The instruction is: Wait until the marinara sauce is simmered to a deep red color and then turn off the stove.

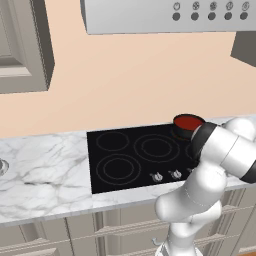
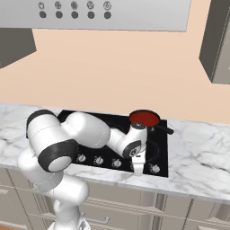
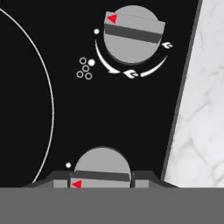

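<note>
Marble-topped table [image 2: 197, 157] carries the wide black glass stove [image 1: 125, 157], with the deep-red marinara sauce [image 2: 144, 118] in a small dark pot on the stove's back corner. Dark two-finger claw [image 3: 100, 183] pinches narrow round a silver stove knob [image 3: 102, 166], presumably ready to switch it off.

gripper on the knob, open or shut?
Shut on the knob: in the hand view the fingertips flank its bar on the stove. Gripper.

Just ahead of the gripper [image 3: 100, 183], the stove [image 3: 131, 122] is smooth glossy black glass with matt grey metal-looking knobs [image 3: 132, 35]; beside it, polished white marble counter [image 3: 201, 109].
</note>
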You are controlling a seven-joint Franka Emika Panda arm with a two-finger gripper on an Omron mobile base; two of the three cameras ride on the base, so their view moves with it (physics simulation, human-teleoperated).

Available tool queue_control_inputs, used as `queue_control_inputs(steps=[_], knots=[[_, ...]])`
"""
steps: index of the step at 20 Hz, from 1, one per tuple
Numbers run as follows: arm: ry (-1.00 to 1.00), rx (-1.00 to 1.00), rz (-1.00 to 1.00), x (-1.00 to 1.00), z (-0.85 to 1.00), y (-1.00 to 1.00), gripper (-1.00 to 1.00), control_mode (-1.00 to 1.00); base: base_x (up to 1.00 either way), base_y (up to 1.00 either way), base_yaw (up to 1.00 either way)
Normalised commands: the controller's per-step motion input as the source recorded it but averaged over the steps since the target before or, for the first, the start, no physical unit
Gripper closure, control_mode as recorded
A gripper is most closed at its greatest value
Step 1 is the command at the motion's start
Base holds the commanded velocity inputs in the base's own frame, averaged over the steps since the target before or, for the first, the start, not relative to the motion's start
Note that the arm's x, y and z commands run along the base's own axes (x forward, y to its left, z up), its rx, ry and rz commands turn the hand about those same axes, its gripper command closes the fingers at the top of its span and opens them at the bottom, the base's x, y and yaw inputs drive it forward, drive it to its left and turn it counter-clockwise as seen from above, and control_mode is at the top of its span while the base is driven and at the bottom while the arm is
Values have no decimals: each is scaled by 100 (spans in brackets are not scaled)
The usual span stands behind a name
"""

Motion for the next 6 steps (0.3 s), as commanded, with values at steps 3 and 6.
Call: queue_control_inputs(steps=[3,6], knots=[[0,0,-18,-10,-2,0,100,-100,0,0,0],[0,0,-17,-12,-1,0,100,-100,0,0,0]])
